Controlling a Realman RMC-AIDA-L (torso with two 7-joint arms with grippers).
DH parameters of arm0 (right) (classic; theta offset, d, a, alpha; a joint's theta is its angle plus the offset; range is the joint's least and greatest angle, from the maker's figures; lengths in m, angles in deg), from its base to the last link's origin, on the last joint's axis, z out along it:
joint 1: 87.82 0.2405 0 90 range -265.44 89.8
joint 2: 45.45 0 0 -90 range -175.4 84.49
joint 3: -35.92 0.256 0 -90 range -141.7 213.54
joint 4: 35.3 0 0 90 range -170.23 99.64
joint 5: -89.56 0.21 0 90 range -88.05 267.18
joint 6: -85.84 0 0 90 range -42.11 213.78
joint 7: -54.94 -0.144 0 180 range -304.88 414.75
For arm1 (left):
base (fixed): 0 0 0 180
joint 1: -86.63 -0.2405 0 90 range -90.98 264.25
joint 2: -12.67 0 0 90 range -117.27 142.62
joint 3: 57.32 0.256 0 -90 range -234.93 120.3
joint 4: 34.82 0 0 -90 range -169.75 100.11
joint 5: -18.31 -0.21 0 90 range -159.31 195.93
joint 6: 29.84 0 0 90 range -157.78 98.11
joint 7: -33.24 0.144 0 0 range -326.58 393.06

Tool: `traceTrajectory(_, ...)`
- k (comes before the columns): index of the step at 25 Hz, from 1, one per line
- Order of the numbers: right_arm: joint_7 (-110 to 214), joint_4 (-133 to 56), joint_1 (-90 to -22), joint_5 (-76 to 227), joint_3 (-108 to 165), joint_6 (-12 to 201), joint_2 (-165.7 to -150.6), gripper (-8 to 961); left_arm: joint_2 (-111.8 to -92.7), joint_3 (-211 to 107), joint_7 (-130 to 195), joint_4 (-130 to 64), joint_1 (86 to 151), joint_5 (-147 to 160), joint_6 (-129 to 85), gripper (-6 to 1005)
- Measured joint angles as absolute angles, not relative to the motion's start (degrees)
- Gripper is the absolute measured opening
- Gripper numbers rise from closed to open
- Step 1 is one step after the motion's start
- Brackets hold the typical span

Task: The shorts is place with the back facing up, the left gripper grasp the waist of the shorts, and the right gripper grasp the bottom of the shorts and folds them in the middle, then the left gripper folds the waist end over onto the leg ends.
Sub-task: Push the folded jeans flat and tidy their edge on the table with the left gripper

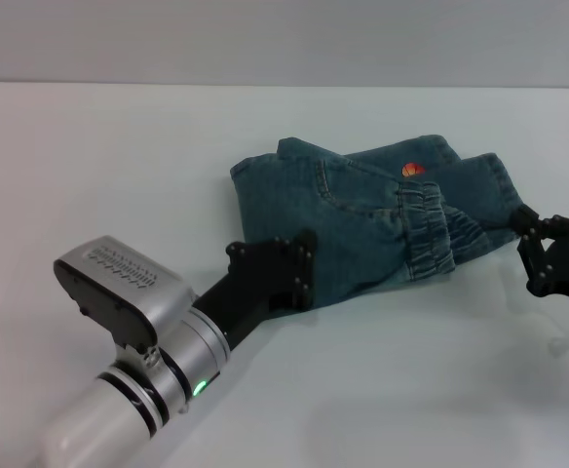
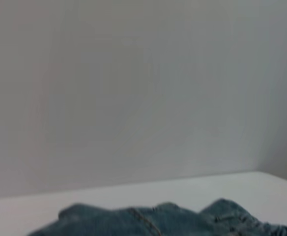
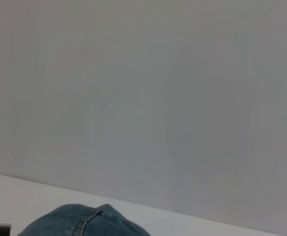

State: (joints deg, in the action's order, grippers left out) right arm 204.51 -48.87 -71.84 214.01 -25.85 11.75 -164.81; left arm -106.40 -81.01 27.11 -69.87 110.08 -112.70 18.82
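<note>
The blue denim shorts [image 1: 362, 214] lie folded at the middle of the white table [image 1: 119, 166]. Their ruffled waist [image 1: 431, 234] rests on top toward the right, below the orange ball print [image 1: 412, 171]. The leg ends [image 1: 499, 180] stick out at the far right. My left gripper [image 1: 307, 271], a black claw on a silver arm, sits at the shorts' near-left folded edge with its fingers closed. My right gripper [image 1: 528, 252] stands shut just right of the waist and leg ends. Each wrist view shows only a strip of the shorts [image 2: 173, 221] [image 3: 84, 221].
A pale wall [image 1: 284, 39] closes off the far edge of the table. Bare white tabletop lies to the left of the shorts and in front of them.
</note>
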Motion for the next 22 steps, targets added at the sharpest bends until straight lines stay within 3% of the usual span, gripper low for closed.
traceTrajectory(14, 203.98, -46.35, -71.36, 217.22, -25.9, 10.7, -164.81, -1, -106.37, -80.96, 20.14, -65.4, 114.99, -112.76, 10.95, 29)
traceTrajectory(22, 203.94, -45.15, -71.48, 217.66, -25.79, 7.76, -164.97, 0, -106.04, -83.45, 14.05, -57.6, 121.04, -112.69, 9.06, 41)
